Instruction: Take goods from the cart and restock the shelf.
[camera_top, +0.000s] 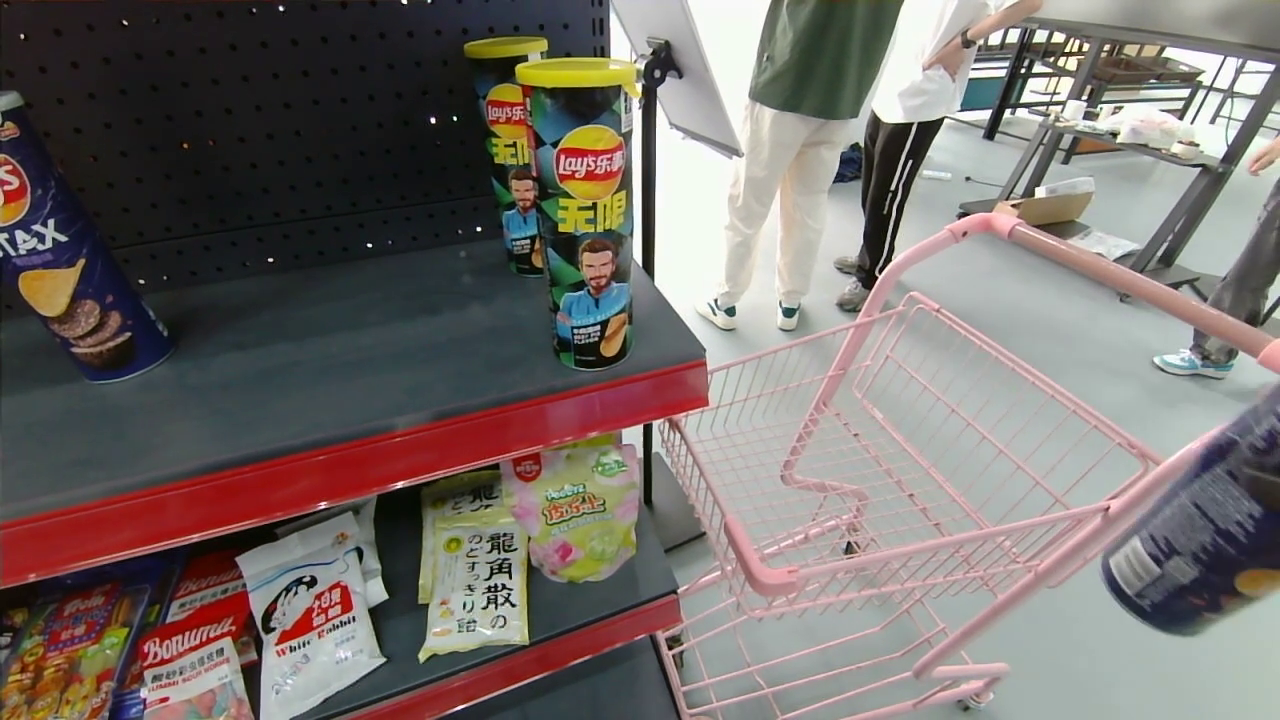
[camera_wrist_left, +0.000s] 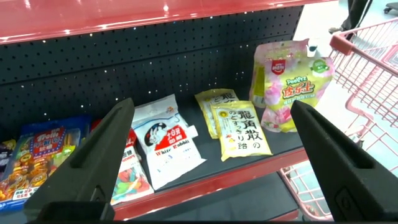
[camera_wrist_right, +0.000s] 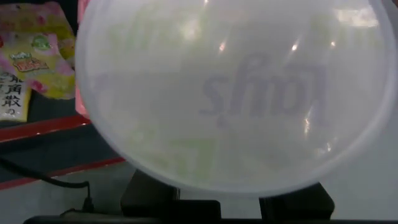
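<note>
A dark blue chip can (camera_top: 1205, 530) hangs tilted in the air at the far right, over the near corner of the pink cart (camera_top: 900, 450). My right gripper (camera_wrist_right: 221, 196) is shut on it, and the can's clear lid (camera_wrist_right: 236, 93) sits right before that wrist camera. Two green chip cans (camera_top: 590, 220) stand at the right end of the upper shelf board (camera_top: 300, 370), and a blue can (camera_top: 60, 260) stands at its left. My left gripper (camera_wrist_left: 211, 106) is open with nothing in it, facing the lower shelf with its snack bags (camera_wrist_left: 168, 140).
The red-edged lower shelf (camera_top: 560, 650) carries a pink-green pouch (camera_top: 575, 510), yellow candy bags (camera_top: 480, 570) and white bags (camera_top: 310, 610). A sign stand pole (camera_top: 648, 200) rises between shelf and cart. People stand on the grey floor behind the cart.
</note>
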